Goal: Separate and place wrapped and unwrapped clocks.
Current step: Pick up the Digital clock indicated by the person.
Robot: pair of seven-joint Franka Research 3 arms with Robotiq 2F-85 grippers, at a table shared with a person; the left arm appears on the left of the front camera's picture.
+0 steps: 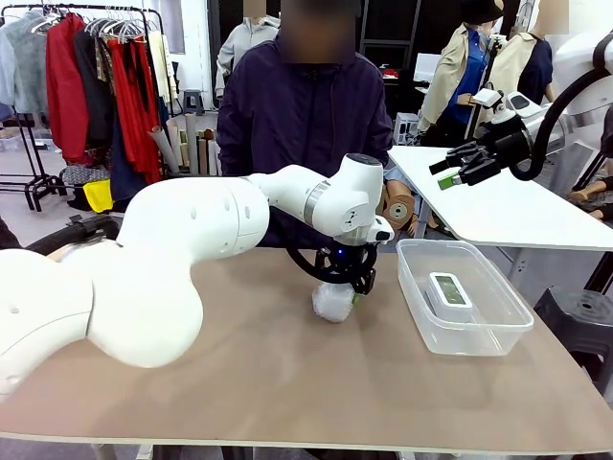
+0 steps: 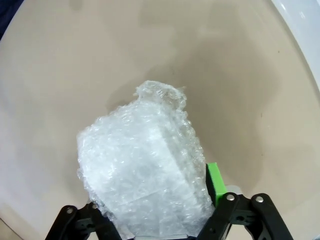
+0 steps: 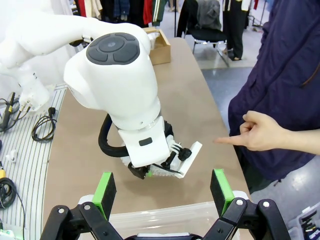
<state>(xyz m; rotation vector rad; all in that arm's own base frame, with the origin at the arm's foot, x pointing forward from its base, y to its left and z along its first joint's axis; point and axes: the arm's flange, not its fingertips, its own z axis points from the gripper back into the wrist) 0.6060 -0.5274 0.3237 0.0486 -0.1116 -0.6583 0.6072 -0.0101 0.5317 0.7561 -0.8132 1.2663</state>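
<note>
Front view: the left pincer point(image 1: 345, 287) reaches down near the middle of the tan bench point(image 1: 287, 383), its fingers on either side of a bundle in white bubble wrap point(image 1: 332, 302) that rests on the bench top. At about 3 o'clock from the bundle, near but apart, stands a clear plastic tub point(image 1: 498, 331) with the bare white clock point(image 1: 449, 289) lying flat inside, screen up. The right pincer point(image 1: 458, 171) hangs high at about 1 o'clock from the tub, above a white table behind the bench, jaws apart and empty. A person in a dark jacket point(image 1: 306, 105) stands at the far edge of the bench.

In the left wrist view the bundle point(image 2: 145, 175) sits between the fingers; one green pad point(image 2: 215, 179) lies at its side at about 4 o'clock, and the other side is hidden by wrap. Whether the jaws press on it or merely bracket it, I cannot tell.

In the right wrist view the right pincer point(image 3: 162, 192) shows its green pads wide apart with nothing between them. Beyond it, the left arm's pincer point(image 3: 157, 167) stands over the bundle point(image 3: 182, 162), and the person's hand point(image 3: 260, 132), at about 3 o'clock from the bundle, points a finger toward it. The tub's rim point(image 3: 165, 215) runs along the bottom.
</note>
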